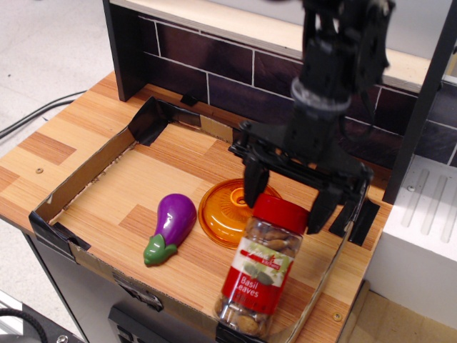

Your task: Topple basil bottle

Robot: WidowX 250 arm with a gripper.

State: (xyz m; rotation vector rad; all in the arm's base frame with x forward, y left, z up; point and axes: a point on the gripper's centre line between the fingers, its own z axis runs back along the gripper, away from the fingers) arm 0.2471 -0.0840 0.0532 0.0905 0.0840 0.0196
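Note:
The basil bottle (258, 275) has a red cap and a "Basil Leaves" label. It stands near the front right of the cardboard tray (86, 179) and leans with its cap toward the back right. My black gripper (287, 196) hangs just behind and above the cap. It is open, with one finger (253, 184) left of the cap and the other (320, 209) right of it, spread wider than the cap. I cannot tell whether a finger touches the cap.
An orange dome-shaped lid (225, 207) lies left of the bottle. A purple toy eggplant (171, 223) lies further left. A dark brick-pattern wall (207, 64) runs along the back. A white box (421, 236) stands at the right.

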